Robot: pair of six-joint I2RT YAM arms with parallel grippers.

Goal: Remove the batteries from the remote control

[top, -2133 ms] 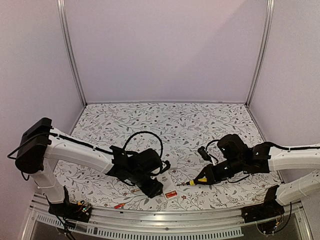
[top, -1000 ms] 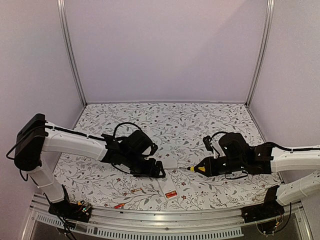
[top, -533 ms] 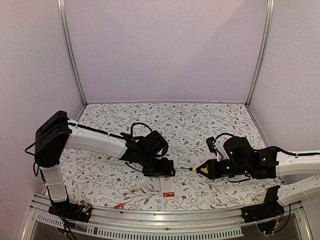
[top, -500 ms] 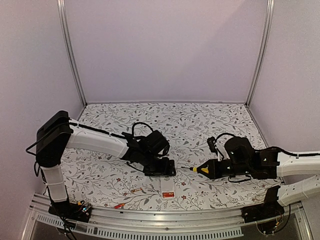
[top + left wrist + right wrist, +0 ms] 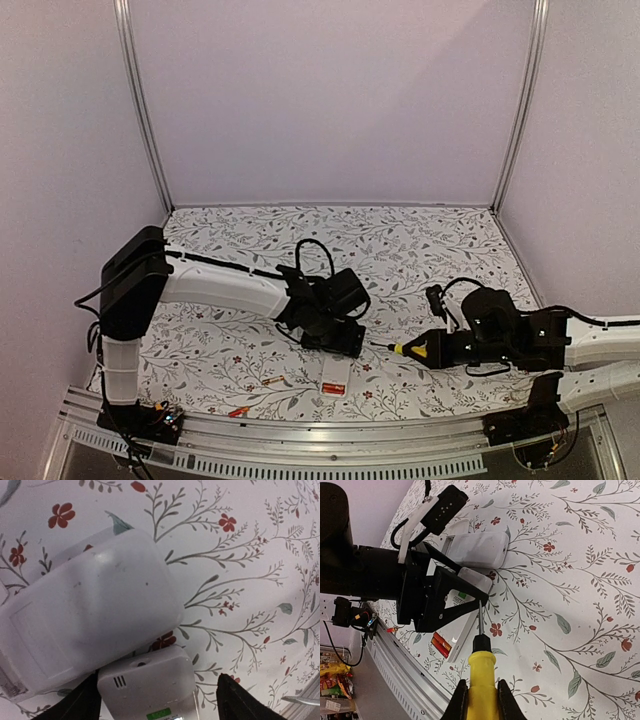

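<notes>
Presently, remote control (image 5: 150,672) is straddled, unclamped, by the spread left gripper (image 5: 156,702) and may be skidded past its fingertips (image 5: 81,704) when batteries (image 5: 439,645) are pried by the screwdriver (image 5: 481,677) clenched in the right gripper (image 5: 481,700).

The remote (image 5: 147,680) runs off the bottom edge of the left wrist view, the fingers (image 5: 82,702) mere dark slivers in the lower corners. In the right wrist view the screwdriver (image 5: 481,680) leaves the bottom edge and the left gripper (image 5: 465,582) covers part of the remote (batteries (image 5: 440,646) peek out lower left, seemingly two).
</notes>
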